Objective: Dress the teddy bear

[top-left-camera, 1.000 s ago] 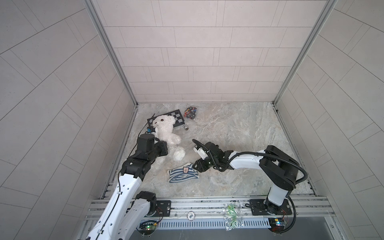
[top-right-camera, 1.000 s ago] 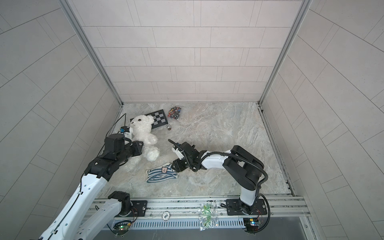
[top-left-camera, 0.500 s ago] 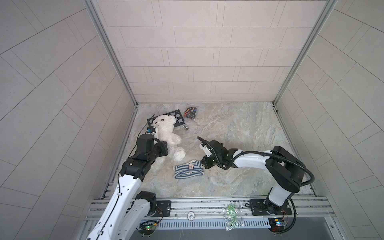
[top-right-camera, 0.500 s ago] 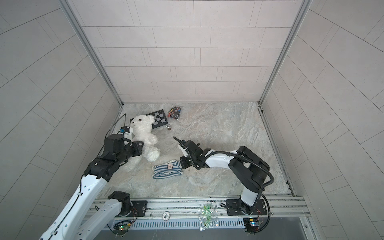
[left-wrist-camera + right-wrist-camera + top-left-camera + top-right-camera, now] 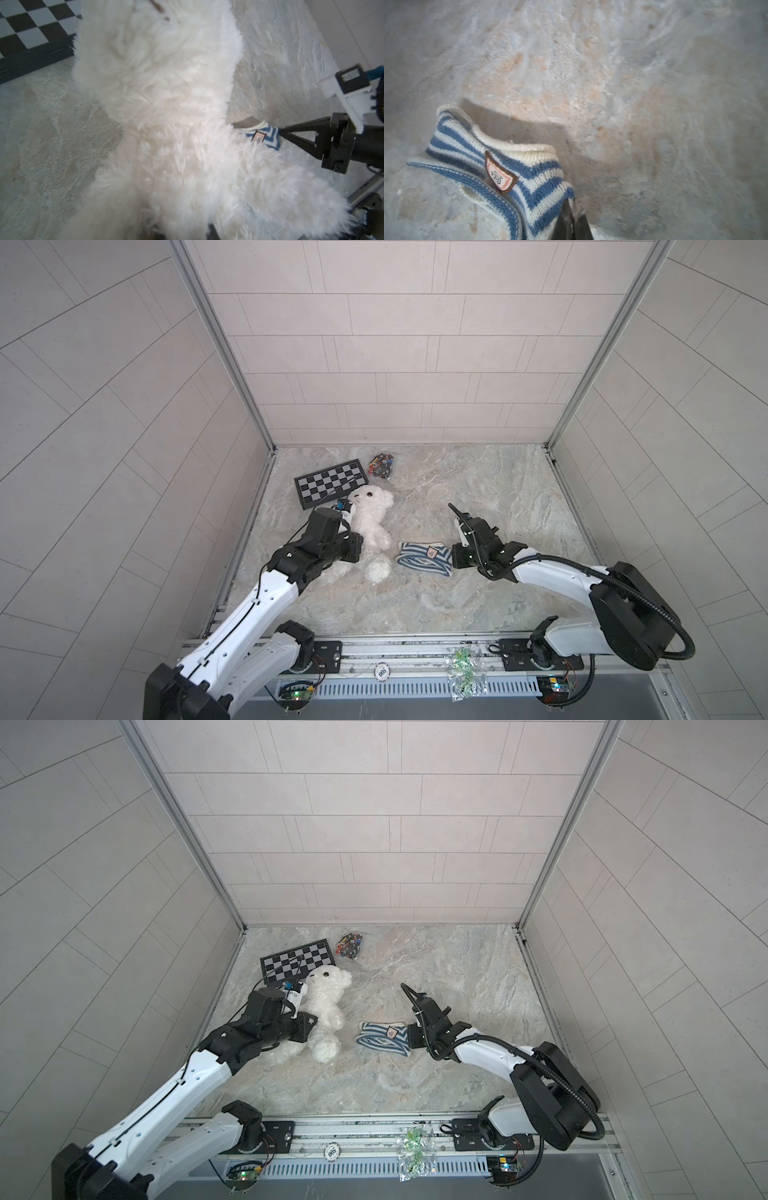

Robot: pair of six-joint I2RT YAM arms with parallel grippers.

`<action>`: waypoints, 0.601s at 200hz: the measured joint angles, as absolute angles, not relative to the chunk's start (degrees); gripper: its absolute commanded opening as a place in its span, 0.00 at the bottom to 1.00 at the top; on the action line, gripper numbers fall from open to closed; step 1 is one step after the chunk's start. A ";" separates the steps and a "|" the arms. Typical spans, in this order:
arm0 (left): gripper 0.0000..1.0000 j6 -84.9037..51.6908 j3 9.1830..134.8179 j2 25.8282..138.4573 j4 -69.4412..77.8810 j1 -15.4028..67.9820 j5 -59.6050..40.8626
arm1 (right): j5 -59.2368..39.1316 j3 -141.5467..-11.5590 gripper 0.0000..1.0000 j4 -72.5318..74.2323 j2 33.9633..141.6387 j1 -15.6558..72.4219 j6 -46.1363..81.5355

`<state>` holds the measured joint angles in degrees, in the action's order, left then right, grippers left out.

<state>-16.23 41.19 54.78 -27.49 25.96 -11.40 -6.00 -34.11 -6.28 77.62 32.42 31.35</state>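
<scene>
Teddy bear (image 5: pixel 371 519) (image 5: pixel 328 1004): white plush, lying on its back on the left half of the marbled table (image 5: pixel 511 489), nearer the middle than the left edge, head toward the far edge and legs toward the front edge. Its head lies at the near corner of a folding chessboard (image 5: pixel 330 487) (image 5: pixel 297 966), which occupies the far-left area of the table; a small clear bag of coloured pieces (image 5: pixel 381 465) lies just beside the board's far right corner. Left gripper (image 5: pixel 353 551) (image 5: pixel 309 1031): pressed against the bear's lower body from the left-edge side, its jaws nearly together and clamped on the fur; the left wrist view is filled by the bear (image 5: pixel 166 124), with only the dark tips of the fingers (image 5: pixel 210 228) showing out of the pile. Striped shirt (image 5: pixel 424 559) (image 5: pixel 382 1039) (image 5: pixel 508 178): blue-and-white knit with a chest badge (image 5: pixel 500 176), crumpled on the table near its middle, toward the front edge, close to the bear's left foot but apart from it. Right gripper (image 5: pixel 453 560) (image 5: pixel 409 1039) (image 5: pixel 571 214): low over the table, jaws closed together and pinching the shirt's edge on the side away from the bear; in the left wrist view its pointed tips (image 5: pixel 281 131) meet at the knit (image 5: pixel 265 137) just beside the badge.
</scene>
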 measured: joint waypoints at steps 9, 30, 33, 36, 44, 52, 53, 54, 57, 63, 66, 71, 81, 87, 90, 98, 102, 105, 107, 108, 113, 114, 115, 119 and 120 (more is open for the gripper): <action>0.16 -16.03 41.19 56.27 -27.49 27.00 -10.98 | -5.28 -34.11 0.22 -7.33 77.21 31.92 31.05; 0.16 -16.03 41.10 59.00 -27.49 29.17 -9.61 | -3.90 -35.00 0.36 -10.61 75.72 31.66 29.54; 0.16 -16.05 40.99 59.22 -27.46 29.45 -9.37 | -3.70 -35.29 0.38 -10.96 75.57 31.66 29.71; 0.16 -16.08 40.88 59.35 -27.35 29.67 -9.19 | -3.70 -35.59 0.40 -11.29 75.40 31.66 29.39; 0.16 -16.25 40.47 59.46 -27.09 30.09 -8.86 | -3.49 -36.86 0.44 -12.32 75.09 31.73 28.53; 0.16 -16.51 39.83 59.44 -26.79 30.46 -8.51 | -3.38 -38.30 0.47 -12.97 75.02 31.81 28.05; 0.16 -16.51 39.83 59.44 -26.79 30.46 -8.51 | -3.38 -38.46 0.48 -13.08 75.02 31.86 28.16; 0.16 -16.67 39.68 59.44 -26.70 30.55 -8.49 | -3.40 -38.74 0.48 -13.17 75.02 31.88 28.14; 0.16 -16.69 39.51 59.44 -26.68 30.68 -8.36 | -3.42 -39.33 0.49 -13.39 75.05 31.90 27.53; 0.16 -16.95 39.00 59.46 -26.46 31.07 -8.16 | -3.49 -40.47 0.52 -13.74 75.13 32.12 27.18; 0.17 -17.06 38.74 59.48 -26.35 31.31 -7.99 | -3.60 -41.12 0.53 -13.91 75.24 32.25 26.94; 0.17 -17.15 38.39 59.51 -26.30 31.66 -7.79 | -3.75 -42.28 0.55 -14.24 75.50 32.42 26.37; 0.17 -17.39 37.67 59.77 -26.26 32.42 -7.25 | -4.56 -44.69 0.56 -14.66 76.71 32.95 25.50; 0.17 -17.56 37.36 59.99 -26.26 32.91 -6.87 | -5.26 -46.15 0.56 -14.83 77.73 33.21 24.80; 0.17 -17.63 37.19 60.12 -26.24 33.17 -6.70 | -5.58 -46.92 0.56 -14.87 78.35 33.36 24.49; 0.18 -17.91 36.75 60.49 -26.17 33.85 -6.28 | -6.52 -48.97 0.56 -15.11 80.29 33.67 23.66; 0.19 -17.98 36.56 60.66 -26.17 34.09 -6.07 | -7.18 -50.17 0.56 -15.29 81.65 33.85 23.09; 0.19 -18.17 36.40 60.75 -26.15 34.28 -5.93 | -7.55 -50.74 0.56 -15.33 82.28 33.91 22.85; 0.19 -18.17 36.27 60.80 -26.11 34.37 -5.93 | -7.88 -51.31 0.56 -15.44 83.09 34.02 22.57; 0.19 -18.20 36.23 60.82 -26.09 34.41 -5.91 | -7.99 -51.48 0.56 -15.46 83.31 34.06 22.48; 0.20 -18.39 35.97 60.90 -26.00 34.63 -5.78 | -8.78 -52.66 0.55 -15.64 84.88 34.30 21.91; 0.20 -18.39 35.92 60.93 -26.02 34.68 -5.76 | -8.88 -52.82 0.55 -15.70 85.12 34.35 21.82; 0.20 -18.39 35.88 60.95 -26.02 34.72 -5.72 | -8.99 -52.97 0.55 -15.75 85.34 34.39 21.71; 0.21 -18.50 35.73 60.99 -26.00 34.89 -5.63 | -9.47 -53.71 0.55 -16.01 86.37 34.52 21.32; 0.21 -18.52 35.73 61.01 -26.00 34.94 -5.61 | -9.72 -53.95 0.55 -16.01 86.85 34.59 21.15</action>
